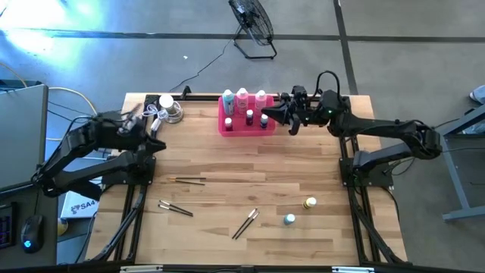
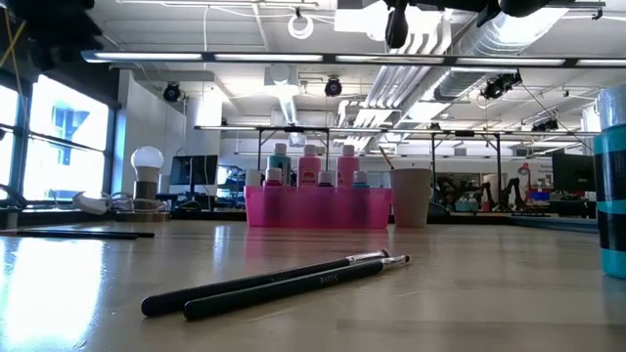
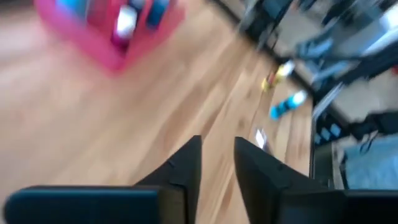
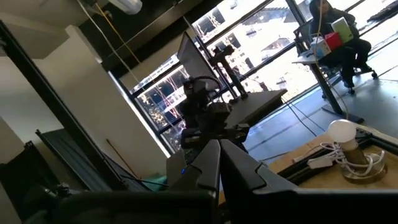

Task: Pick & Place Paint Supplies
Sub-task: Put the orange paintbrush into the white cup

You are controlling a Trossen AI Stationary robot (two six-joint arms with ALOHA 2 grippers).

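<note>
Three tall white-capped bottles (image 1: 242, 97) upright in tray with tiny ones; yellow (image 1: 309, 203) and teal (image 1: 289, 220) tiny bottles plus brushes (image 1: 245, 224) scattered on table.

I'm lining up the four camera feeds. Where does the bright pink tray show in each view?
High view: pink tray at the table's far edge, centre, beside the right gripper.
Low view: tray mid-picture, far across the table.
Left wrist view: tray in the upper left corner.
Right wrist view: not in it.
Shared landmark: the white-capped bottles standing in it.
</note>
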